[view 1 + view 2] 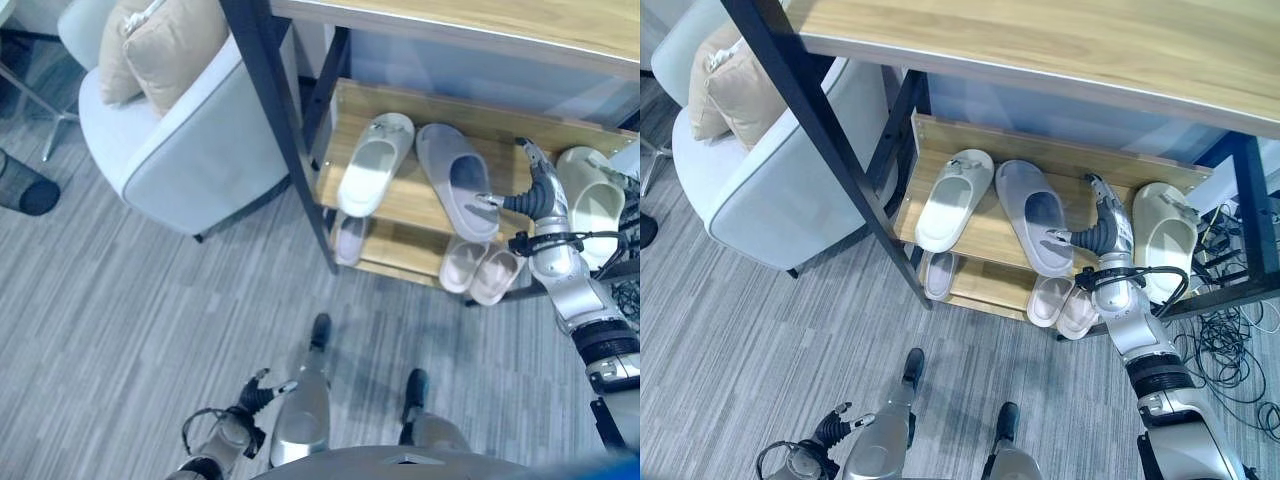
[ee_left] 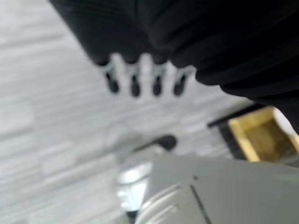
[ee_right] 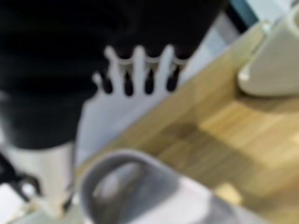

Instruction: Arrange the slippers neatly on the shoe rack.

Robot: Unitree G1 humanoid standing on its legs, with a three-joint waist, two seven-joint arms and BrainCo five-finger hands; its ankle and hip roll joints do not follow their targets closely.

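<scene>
Down low by the floor, well short of the shoe rack (image 1: 330, 250), hangs the left hand (image 1: 258, 392), fingers loosely spread, holding nothing. Up at the rack's upper shelf, three slippers: a white slipper (image 1: 955, 198) at the left end, a grey slipper (image 1: 1034, 214) in the middle, a cream slipper (image 1: 1165, 236) at the right end. Right hand (image 1: 1102, 226) sits between grey and cream, fingers straight, thumb at the grey one. Lower shelf: three pale slippers (image 1: 482, 270), partly hidden under the shelf above.

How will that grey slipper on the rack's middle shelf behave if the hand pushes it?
The grey slipper looks like thick moulded foam, so probably light and fairly stiff. Lying flat on the smooth wooden shelf, it should slide or pivot rather than tip. The right hand is beside it.
</scene>
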